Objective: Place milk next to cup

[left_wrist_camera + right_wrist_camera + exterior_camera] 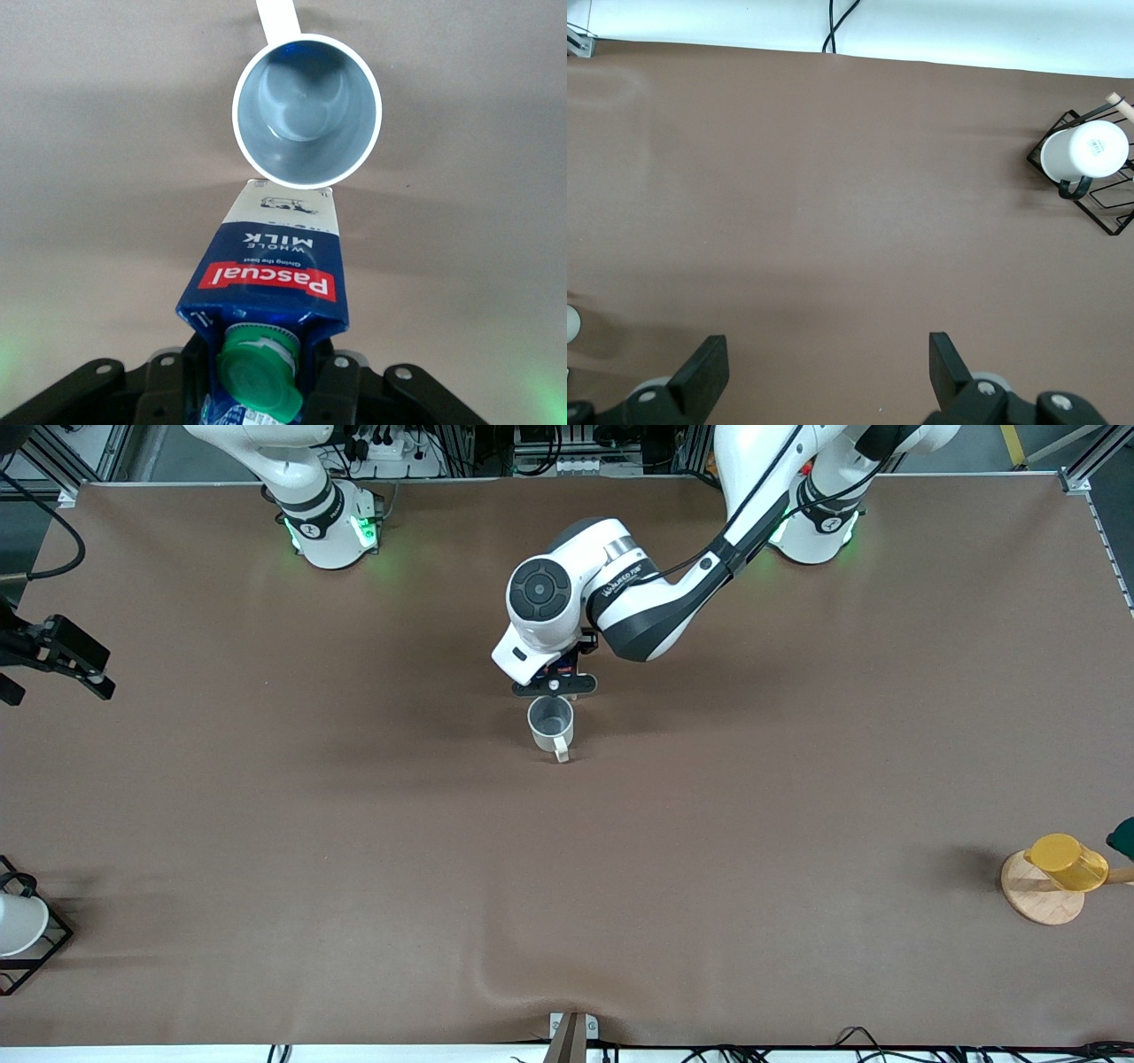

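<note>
While the right end effector (824, 372) waits wide, the left end effector (266, 376) grips milk (275, 266) beside cup (307, 111)

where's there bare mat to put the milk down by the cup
Bare mat rings the cup on the sides toward either arm's end of the table and nearer the front camera, past its handle. It is crowded only just farther from that camera, where the left gripper holds the milk close to the cup's rim. The right gripper waits open over bare mat at its own end.
</note>
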Controlling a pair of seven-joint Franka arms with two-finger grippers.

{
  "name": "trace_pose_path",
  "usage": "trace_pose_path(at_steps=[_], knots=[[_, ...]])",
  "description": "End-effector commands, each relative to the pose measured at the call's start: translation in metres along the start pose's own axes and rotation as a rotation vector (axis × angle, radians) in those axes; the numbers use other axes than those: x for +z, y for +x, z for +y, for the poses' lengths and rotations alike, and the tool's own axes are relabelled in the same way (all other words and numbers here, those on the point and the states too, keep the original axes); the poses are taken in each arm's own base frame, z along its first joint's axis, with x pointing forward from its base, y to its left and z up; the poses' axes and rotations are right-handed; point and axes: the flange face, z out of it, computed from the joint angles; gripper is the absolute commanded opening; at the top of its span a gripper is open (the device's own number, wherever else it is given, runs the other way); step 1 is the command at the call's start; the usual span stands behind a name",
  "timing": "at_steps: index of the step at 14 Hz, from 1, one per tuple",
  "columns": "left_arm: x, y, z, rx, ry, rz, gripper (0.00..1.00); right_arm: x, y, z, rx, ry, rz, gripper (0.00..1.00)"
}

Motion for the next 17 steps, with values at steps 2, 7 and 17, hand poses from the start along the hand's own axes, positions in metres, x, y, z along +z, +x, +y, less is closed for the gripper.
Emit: trace_pose_path(at_steps=[2,7,17], knots=[[-0.001,0.008,0.002,0.013,0.002,0.033,0.45,0.005,-0.007,0.013,-0.01,0.017,-0.002,1.0],[0.006,0.006,0.005,0.016,0.011,0.033,0.58,0.007,-0.005,0.009,-0.026,-0.003,-0.017,1.0],[-0.076,-0.028,-0.008,0.016,-0.016,0.103,1.0,-0.013,-0.004,0.009,-0.018,-0.005,0.007,1.0]])
